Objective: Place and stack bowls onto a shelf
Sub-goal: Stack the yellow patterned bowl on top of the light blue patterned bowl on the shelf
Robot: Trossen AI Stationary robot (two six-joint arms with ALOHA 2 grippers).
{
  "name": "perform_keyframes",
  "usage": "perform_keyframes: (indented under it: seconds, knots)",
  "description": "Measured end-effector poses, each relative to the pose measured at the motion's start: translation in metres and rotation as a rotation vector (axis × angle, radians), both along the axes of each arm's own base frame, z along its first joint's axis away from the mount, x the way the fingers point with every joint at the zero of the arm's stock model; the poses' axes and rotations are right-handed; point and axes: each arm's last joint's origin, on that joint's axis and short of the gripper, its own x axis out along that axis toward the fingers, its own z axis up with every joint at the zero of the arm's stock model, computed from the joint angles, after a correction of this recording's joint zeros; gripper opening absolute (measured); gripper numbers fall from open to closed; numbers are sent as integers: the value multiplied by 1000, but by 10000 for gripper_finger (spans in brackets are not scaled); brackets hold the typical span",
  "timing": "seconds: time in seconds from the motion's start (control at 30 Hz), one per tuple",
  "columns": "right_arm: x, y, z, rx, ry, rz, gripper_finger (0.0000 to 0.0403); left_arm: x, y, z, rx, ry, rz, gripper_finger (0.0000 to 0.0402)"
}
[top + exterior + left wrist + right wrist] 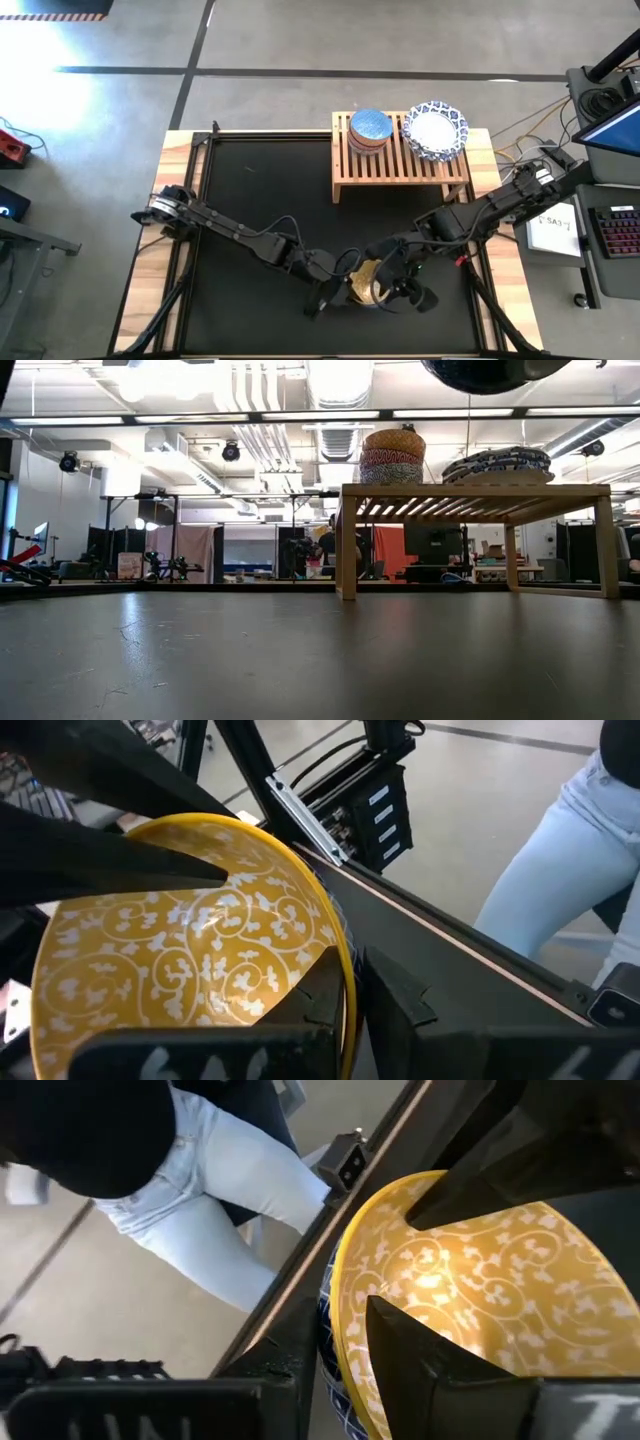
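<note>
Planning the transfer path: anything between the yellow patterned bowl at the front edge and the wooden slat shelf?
Nothing visible. The yellow patterned bowl is held up near the front edge with the left gripper shut on its rim and the right gripper at it. Bare black mat lies before the wooden slat shelf.

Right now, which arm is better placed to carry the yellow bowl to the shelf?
Probably the right. Both grippers, left and right, meet at the yellow bowl near the table's front edge, but the shelf stands on the right arm's side.
</note>
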Motion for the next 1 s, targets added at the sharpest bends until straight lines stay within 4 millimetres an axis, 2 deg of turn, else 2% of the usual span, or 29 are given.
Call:
perform_keyframes:
  seconds: [0.37,0.6,1.0]
  knots:
    - [0,1,1,37,9,22,61,2,-1,16,32,-9,-12,20]
    - [0,3,0,39,-10,55,16,3,-1,15,26,-11,-16,26]
    - [1,2,-2,25,12,20,14,6,1,24,-24,-28,80,127]
